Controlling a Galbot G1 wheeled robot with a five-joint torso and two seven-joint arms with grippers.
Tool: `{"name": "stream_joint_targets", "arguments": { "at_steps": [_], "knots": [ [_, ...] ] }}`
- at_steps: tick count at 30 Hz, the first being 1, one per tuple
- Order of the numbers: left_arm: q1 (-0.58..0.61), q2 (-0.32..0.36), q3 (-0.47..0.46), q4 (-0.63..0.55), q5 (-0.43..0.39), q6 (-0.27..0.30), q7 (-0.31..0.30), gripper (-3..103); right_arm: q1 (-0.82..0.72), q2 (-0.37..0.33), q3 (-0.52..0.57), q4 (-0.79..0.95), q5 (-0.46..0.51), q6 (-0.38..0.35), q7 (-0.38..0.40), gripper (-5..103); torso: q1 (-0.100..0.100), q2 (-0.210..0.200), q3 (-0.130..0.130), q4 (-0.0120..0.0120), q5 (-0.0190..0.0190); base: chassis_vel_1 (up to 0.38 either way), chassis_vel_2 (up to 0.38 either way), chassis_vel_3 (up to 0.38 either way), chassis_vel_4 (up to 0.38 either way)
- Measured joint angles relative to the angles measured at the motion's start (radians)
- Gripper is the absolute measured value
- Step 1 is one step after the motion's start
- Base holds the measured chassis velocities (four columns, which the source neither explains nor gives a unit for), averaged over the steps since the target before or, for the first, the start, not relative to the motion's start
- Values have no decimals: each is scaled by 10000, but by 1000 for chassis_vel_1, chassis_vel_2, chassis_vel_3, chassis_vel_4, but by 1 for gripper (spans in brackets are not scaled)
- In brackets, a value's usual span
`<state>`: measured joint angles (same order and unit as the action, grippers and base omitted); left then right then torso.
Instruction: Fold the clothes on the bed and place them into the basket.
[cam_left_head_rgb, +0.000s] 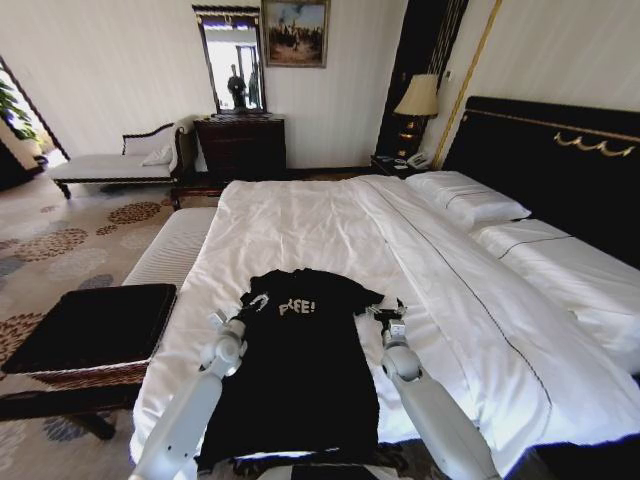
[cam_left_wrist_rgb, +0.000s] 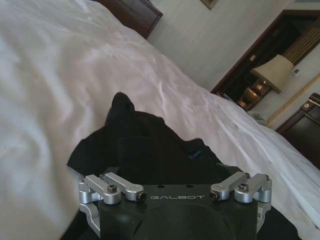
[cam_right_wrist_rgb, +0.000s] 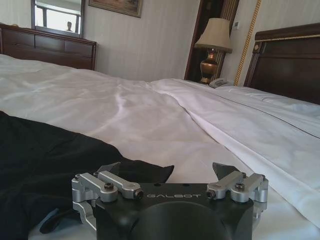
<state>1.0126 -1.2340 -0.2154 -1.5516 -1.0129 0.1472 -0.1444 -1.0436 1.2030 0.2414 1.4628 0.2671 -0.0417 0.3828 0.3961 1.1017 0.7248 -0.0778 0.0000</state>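
Observation:
A black T-shirt (cam_left_head_rgb: 295, 370) with white "FREE" lettering lies spread flat on the near end of the white bed (cam_left_head_rgb: 300, 215), collar pointing away from me. My left gripper (cam_left_head_rgb: 224, 319) is moving at the shirt's left sleeve, open; in the left wrist view the gripper (cam_left_wrist_rgb: 176, 172) sits over the black cloth (cam_left_wrist_rgb: 150, 145). At the right sleeve is my right gripper (cam_left_head_rgb: 386, 316), also open. In the right wrist view its fingers (cam_right_wrist_rgb: 107, 169) are spread wide just above the duvet, beside the edge of the shirt (cam_right_wrist_rgb: 55, 160). The brown wicker basket (cam_left_head_rgb: 90, 375) with a black top stands on a bench left of the bed.
A pale striped bench (cam_left_head_rgb: 172, 248) runs along the bed's left side beyond the basket. White pillows (cam_left_head_rgb: 470, 200) and the black headboard (cam_left_head_rgb: 560, 165) are at the right. Against the back wall are a lamp (cam_left_head_rgb: 417, 98), a dark dresser (cam_left_head_rgb: 243, 147) and a chaise (cam_left_head_rgb: 120, 160).

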Motion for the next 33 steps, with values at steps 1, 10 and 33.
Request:
{"name": "stream_joint_targets", "arguments": {
  "at_steps": [1, 10, 33],
  "knots": [
    [-10, -69, 189, -8, 152, -26, 18, 100, -24, -3, 20, 6, 2, 3, 0, 100, 0, 0, 0, 0, 0, 0, 0, 0, 0],
    [301, 47, 961, -676, 1545, -238, 146, 100, -74, 63, 46, 13, -5, 21, 1, 100, 0, 0, 0, -1, -1, 0, 0, 0, 0],
    [1108, 104, -1475, -558, -1869, 241, 174, 101, -364, -55, 134, 159, -66, 62, -3, 100, 0, 0, 0, -3, -1, 0, 0, 0, 0]
  ]
}}
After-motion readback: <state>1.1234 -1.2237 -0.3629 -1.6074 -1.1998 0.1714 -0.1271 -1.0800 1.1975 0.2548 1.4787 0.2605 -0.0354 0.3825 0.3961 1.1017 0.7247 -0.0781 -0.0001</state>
